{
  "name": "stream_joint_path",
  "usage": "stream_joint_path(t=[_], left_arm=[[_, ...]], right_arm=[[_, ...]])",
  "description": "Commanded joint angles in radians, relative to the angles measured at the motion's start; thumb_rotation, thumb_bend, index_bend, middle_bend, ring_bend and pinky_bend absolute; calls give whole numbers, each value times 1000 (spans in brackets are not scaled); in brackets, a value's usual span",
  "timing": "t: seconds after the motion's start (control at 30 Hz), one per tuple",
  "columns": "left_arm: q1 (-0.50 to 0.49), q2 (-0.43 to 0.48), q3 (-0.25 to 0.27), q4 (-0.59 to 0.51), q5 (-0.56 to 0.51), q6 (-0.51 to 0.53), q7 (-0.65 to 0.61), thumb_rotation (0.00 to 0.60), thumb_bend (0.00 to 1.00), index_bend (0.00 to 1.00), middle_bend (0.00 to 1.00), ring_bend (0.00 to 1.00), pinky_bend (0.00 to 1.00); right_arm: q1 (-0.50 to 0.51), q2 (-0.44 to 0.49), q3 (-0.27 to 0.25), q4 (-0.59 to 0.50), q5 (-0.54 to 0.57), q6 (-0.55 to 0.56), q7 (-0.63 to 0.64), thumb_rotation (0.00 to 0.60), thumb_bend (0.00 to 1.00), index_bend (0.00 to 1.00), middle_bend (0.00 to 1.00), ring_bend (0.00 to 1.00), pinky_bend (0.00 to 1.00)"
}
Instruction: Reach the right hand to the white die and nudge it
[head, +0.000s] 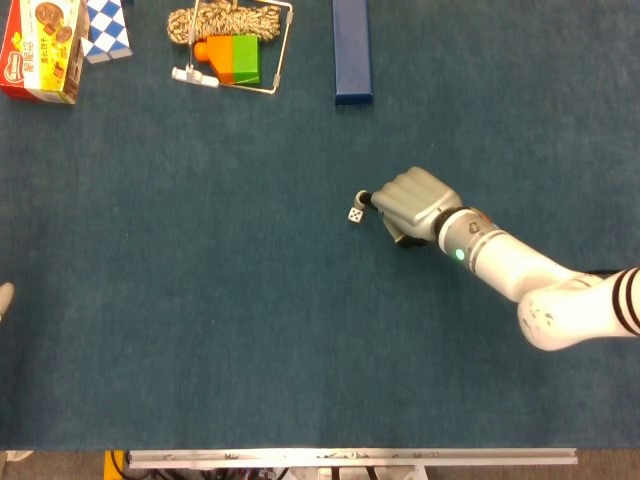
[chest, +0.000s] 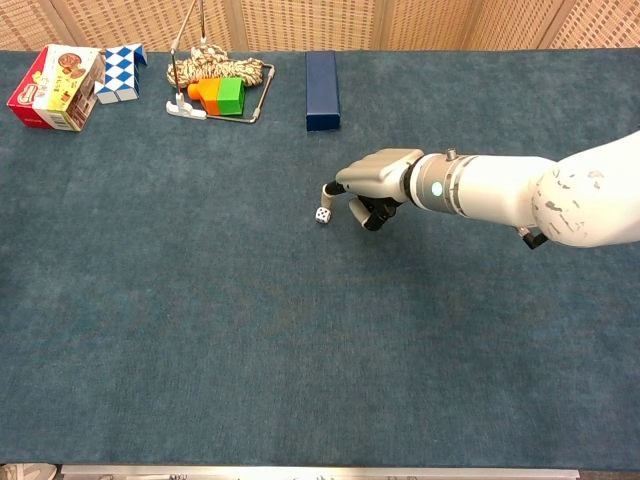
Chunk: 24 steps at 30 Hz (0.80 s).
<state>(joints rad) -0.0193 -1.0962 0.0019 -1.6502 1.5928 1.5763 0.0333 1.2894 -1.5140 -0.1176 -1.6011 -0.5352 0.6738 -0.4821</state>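
Carpet-like blue felt covers the table (head: 200, 330), its nap faintly mottled, and we see a metal rail along the near edge in the head view. Woven wicker panels back the far side in the chest view.

Near the middle of the cloth we find the white die (head: 355, 215) (chest: 322, 215), a small cube with dark pips, sitting slightly turned on the felt. Our right hand (head: 410, 205) (chest: 372, 185) is a grey, smooth-shelled form at the end of a glossy white forearm with a small green light at the wrist. Its fingers are curled in and hold nothing; one fingertip (chest: 327, 189) points down just beside the die, on its right and far side, and we cannot tell whether it actually touches. Our left hand shows only as a fingertip at the left edge of the head view.

Along the far edge we see a long dark blue box (head: 351, 50) (chest: 321, 76), rectangular and matte. To its left lies a wire frame (head: 272, 45) around a coil of braided rope (head: 215, 20), with an orange block (head: 215, 58) and a green block (head: 246, 58) side by side. At the far left corner stand a red and yellow biscuit carton (head: 40, 48) and a blue-and-white checkered puzzle snake (head: 106, 28).
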Motion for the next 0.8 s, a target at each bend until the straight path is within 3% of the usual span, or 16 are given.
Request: stream_joint_path(t=[0.03, 0.5, 0.73, 0.8], left_arm=[[0, 0, 0, -1, 0, 0, -1, 600, 220, 139, 145, 166, 98], [1, -1, -1, 2, -1, -1, 2, 600, 220, 139, 145, 166, 98], [0, -2, -9, 7, -12, 0, -8, 600, 220, 139, 145, 166, 98], [-1, -2, -13, 13, -20, -2, -13, 600, 220, 139, 145, 166, 98]], right_arm=[[-7, 6, 7, -16, -19, 4, 6, 600, 926, 215, 1000, 1000, 1000], [-37, 59, 11, -113, -88, 66, -1, 600, 927, 215, 1000, 1000, 1000], [-132, 163, -11, -195, -171, 237, 1, 600, 901, 215, 995, 1000, 1000], [-183, 205, -23, -221, -205, 310, 11, 600, 855, 215, 963, 996, 1000]])
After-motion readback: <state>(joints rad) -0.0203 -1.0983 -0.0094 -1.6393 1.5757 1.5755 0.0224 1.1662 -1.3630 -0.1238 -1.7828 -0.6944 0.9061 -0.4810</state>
